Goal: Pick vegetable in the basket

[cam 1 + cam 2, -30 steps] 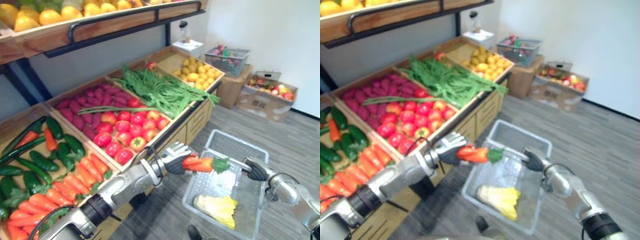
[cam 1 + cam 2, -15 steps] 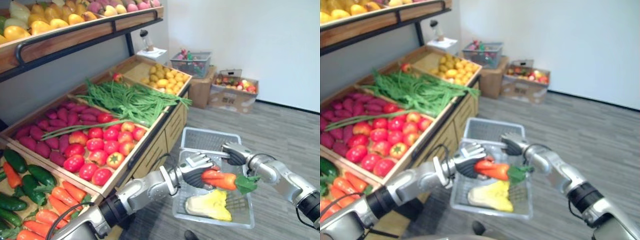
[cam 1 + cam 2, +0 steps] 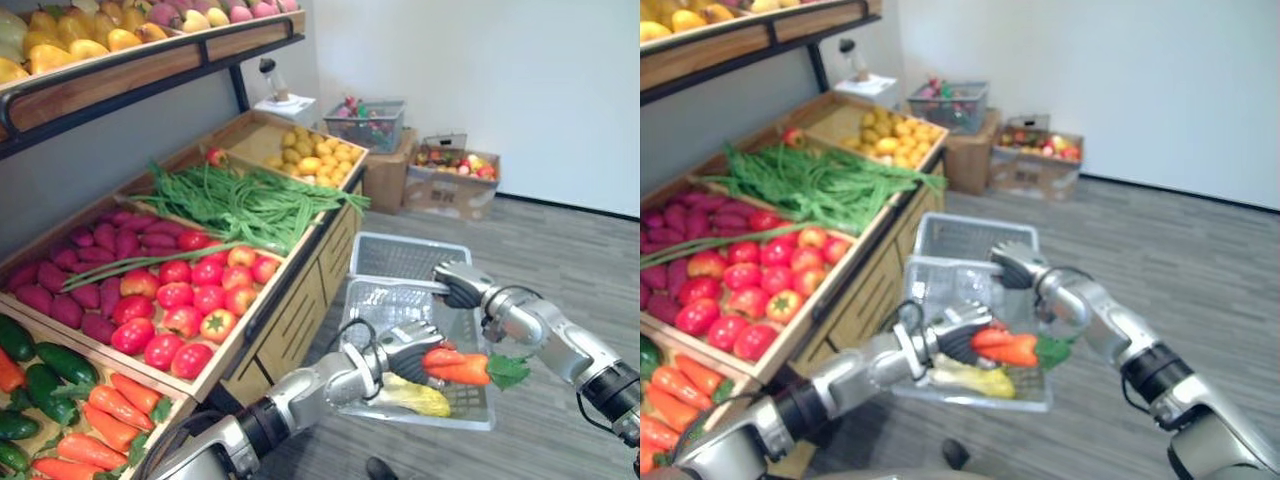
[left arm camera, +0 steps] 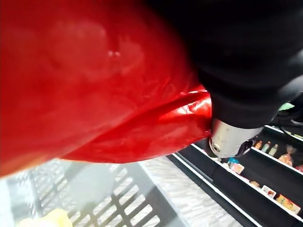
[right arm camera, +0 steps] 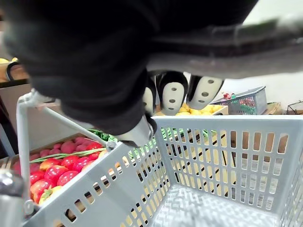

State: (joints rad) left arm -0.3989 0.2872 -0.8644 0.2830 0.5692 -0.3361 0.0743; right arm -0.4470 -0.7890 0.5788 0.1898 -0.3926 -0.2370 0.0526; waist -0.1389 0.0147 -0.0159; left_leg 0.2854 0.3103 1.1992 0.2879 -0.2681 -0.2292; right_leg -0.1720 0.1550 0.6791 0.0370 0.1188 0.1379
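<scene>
Left hand of the humanoid grips the thick ends of two orange carrots with green leafy tops, holding them over the near right part of a pale grey perforated plastic basket, the leaves poking past the right rim. Right hand is clenched round the basket's thin grey handle beside a wooden produce stand. A pale yellow vegetable lies on the basket's bottom, beneath the carrots. Red tomatoes and long green beans fill the stand's crates at left.
</scene>
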